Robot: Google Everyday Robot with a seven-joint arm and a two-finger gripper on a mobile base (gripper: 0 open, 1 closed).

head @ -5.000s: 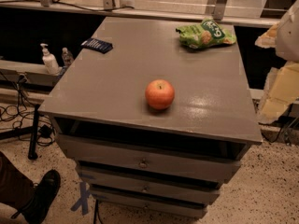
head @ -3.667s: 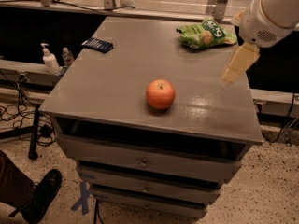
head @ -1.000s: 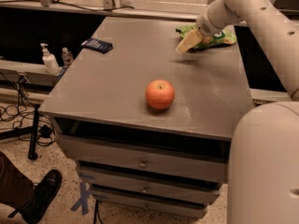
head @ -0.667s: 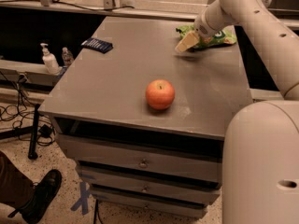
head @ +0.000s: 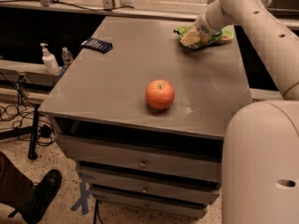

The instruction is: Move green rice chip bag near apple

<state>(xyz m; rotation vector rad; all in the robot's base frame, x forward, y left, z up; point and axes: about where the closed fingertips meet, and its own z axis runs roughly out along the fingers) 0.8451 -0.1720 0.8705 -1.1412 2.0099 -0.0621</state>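
Observation:
The green rice chip bag (head: 225, 33) lies at the far right of the grey cabinet top (head: 112, 78); only its green edges show around my arm's end. My gripper (head: 190, 38) is down on the left part of the bag, its tan tips over the bag's middle. The red-orange apple (head: 160, 94) stands near the front centre of the top, well in front of and to the left of the bag, apart from the gripper. My white arm (head: 261, 27) reaches in from the right.
A flat dark-blue packet (head: 96, 45) lies at the far left of the top. A pump bottle (head: 48, 59) and a small bottle (head: 67, 56) stand on a ledge to the left. Drawers sit below the top. A person's shoe (head: 43, 195) and cables are on the floor at left.
My arm came in from the right and brought the gripper across to the bag. Over the last second the gripper settled a little further onto it. The apple has not moved; the bag has shifted slightly left.

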